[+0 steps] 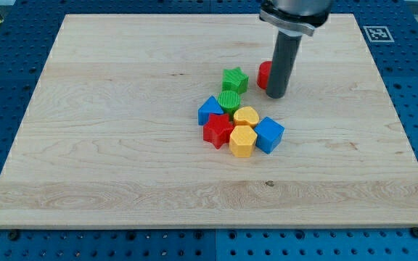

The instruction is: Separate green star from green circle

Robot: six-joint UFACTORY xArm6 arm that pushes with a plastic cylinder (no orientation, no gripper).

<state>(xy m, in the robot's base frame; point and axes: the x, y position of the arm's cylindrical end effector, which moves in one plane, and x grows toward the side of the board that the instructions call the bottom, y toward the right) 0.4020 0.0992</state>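
1. No pincer showed; my tip [276, 94] stood on the bench [122, 145], just right of the green star [234, 79], partly hiding a red block [264, 75].
2. The green circle [228, 101] touched the star's lower edge.
3. Below the star clustered blue, red and yellow blocks.

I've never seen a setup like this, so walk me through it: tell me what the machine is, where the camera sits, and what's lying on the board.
One camera looks down at a pale wooden board on a blue perforated table. The dark rod from the view's top is a robot arm's end; it has no pincer and holds nothing, it only pushes. My tip rests beside a partly hidden red block, right of the green star block. Below the star lies the green circle block, clustered with a blue block, a red star, two yellow blocks and a blue cube.
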